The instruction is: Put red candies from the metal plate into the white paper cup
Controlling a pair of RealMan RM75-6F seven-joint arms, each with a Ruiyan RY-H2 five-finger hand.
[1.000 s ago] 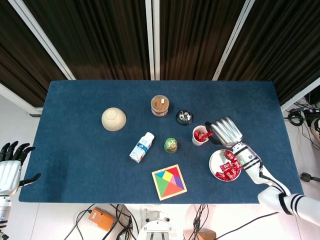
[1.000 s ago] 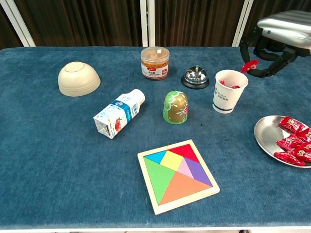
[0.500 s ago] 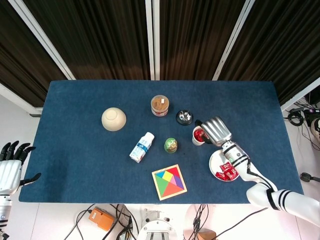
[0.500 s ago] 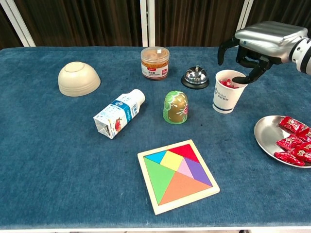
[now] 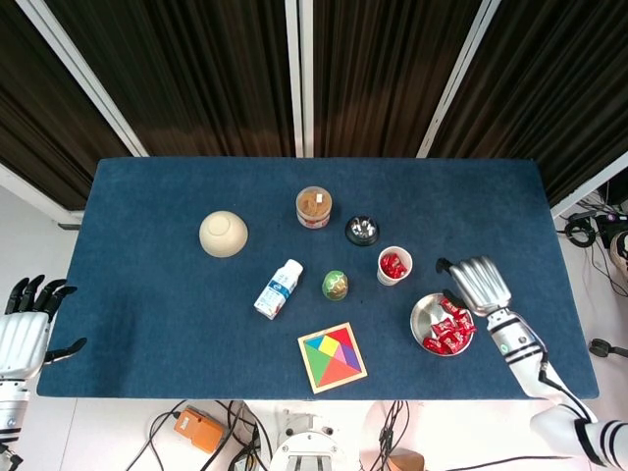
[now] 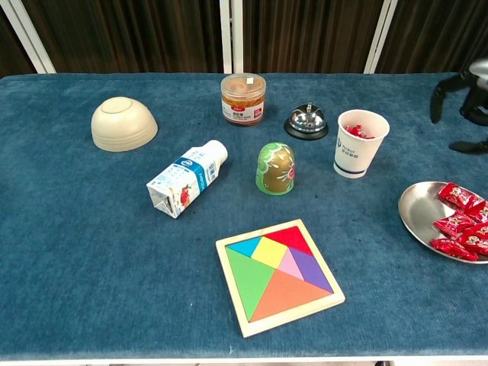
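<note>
Since the drop, your right hand point(image 5: 478, 282) has pulled back from the white paper cup point(image 5: 392, 265) to hover at the metal plate's point(image 5: 424, 311) two o'clock, fingers spread and empty, placed for another pick. Red candies point(image 5: 449, 332) remain there; your left hand point(image 5: 22, 334) idles open.

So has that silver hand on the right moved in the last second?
Yes. The right hand has pulled away from the paper cup, toward the table's right edge, above the metal plate.
</note>
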